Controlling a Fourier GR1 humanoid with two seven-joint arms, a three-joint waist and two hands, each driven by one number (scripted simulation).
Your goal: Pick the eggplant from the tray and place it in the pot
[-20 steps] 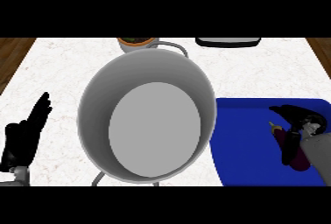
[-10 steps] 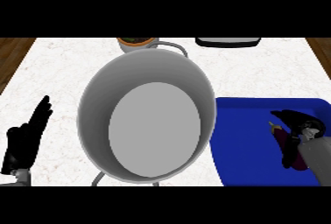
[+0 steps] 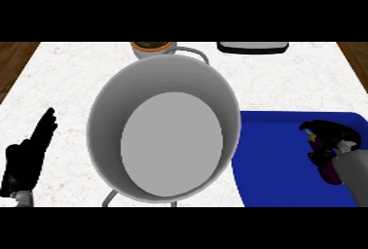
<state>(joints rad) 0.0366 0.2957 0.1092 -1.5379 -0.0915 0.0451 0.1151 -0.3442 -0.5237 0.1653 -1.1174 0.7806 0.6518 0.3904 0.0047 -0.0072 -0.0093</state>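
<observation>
Right hand sits at the far right of my head view, over the right part of the blue tray. Its black fingers are curled round the eggplant, so I read it as closed on the vegetable. A dark purple stretch of the eggplant shows, below the fingers and just beside the grey forearm that comes up from the lower right. The eggplant is within the tray's outline, near its right edge. I cannot tell whether it rests on the tray floor or is raised off it.

The grey pot fills the middle of my view, with its flat pale bottom bare and a thin wire handle showing at each end. Its right wall overlaps the tray's left edge from where I look.

The left hand rests at the left edge over the white marbled bench, fingers straight and pointing up, well apart from the pot.

At the far side of the bench I see a small brown bowl with something green in it, and a dark flat object to its right.
</observation>
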